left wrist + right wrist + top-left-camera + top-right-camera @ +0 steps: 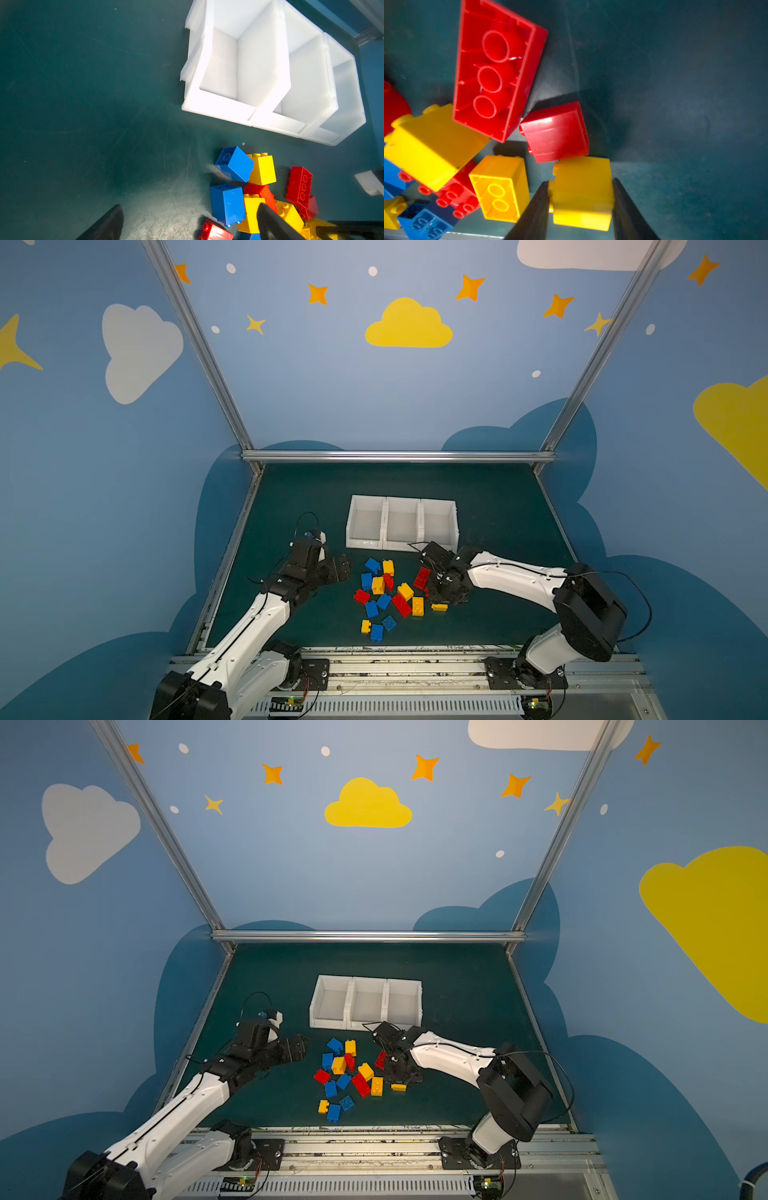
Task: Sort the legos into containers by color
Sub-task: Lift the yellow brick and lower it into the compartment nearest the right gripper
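Red, blue and yellow legos [386, 597] lie in a loose pile on the green mat, in front of three joined white containers [365, 545] that hold nothing. My right gripper [581, 181] is down at the pile's right edge, its two dark fingers pressed against both sides of a small yellow lego [582, 193], seen in a top view as the yellow lego [439, 607] on the mat. A small red lego [556, 133] and a long red lego [496, 68] lie just beyond it. My left gripper [190, 205] hangs open and holds nothing at the pile's left side [338, 568].
The containers [218, 108] stand just behind the pile, their front walls low. Bare green mat [498, 531] stretches to the right of them, out to the metal frame rails. A blue lego [227, 204] and a red lego [215, 231] lie near the left gripper's fingers.
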Controlling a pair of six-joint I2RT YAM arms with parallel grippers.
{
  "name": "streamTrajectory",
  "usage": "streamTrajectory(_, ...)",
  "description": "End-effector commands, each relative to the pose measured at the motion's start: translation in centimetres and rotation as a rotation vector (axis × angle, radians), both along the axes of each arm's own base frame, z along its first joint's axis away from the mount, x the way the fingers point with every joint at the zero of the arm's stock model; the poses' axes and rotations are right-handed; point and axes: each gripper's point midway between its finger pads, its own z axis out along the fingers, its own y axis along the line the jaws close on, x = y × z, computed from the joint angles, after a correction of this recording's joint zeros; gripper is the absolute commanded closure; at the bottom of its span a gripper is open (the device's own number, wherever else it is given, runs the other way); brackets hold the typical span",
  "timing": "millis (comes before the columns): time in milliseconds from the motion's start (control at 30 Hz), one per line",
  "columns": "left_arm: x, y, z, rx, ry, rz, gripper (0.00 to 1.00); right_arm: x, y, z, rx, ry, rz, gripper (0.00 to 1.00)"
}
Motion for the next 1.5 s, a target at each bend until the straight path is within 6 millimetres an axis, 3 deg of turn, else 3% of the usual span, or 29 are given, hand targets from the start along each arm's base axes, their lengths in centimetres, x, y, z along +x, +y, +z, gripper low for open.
streamTrajectory(0, 0.1, -0.3, -0.1, -0.016, 0.007, -0.002, 0.00, 0.4, -0.5, 1.3, -0.026, -0.016, -0.001, 0.60)
streamTrajectory(200, 0.1, -0.1, 0.0, -0.014, -0.002, 0.007, 0.00, 2.6, -0.8, 6.1, 0.007, -0.113, 0.031, 0.60)
streamTrajectory(367, 0.2, -0.5, 0.3, -0.047, 0.005, 0.013, 0.00, 8.4, -0.3, 11.2, 0.046, -0.303, 0.123, 0.61)
streamTrajectory(500, 0.1, -0.6, 0.1, -0.045, 0.016, 0.005, 0.00, 13.6, 0.0, 12.9, 0.047, -0.409, 0.131, 0.61)
streamTrajectory(667, 0.0, -0.7, 0.4, -0.052, 0.006, 0.000, 0.00, 18.7, 0.2, 12.2, 0.039, -0.396, 0.118, 0.61)
streamTrajectory(867, -0.3, -0.9, 0.3, -0.055, 0.013, -0.011, 0.01, 21.8, 0.7, 9.5, 0.032, -0.327, 0.106, 0.61)
streamTrajectory(1200, -0.6, -2.3, -0.1, -0.077, 0.051, -0.075, 0.06, 22.1, 0.1, 6.9, 0.026, -0.194, 0.064, 0.57)
streamTrajectory(1467, -0.8, -3.3, -0.2, -0.064, 0.066, -0.127, 0.17, 21.9, -0.6, 7.9, 0.022, -0.205, 0.056, 0.37)
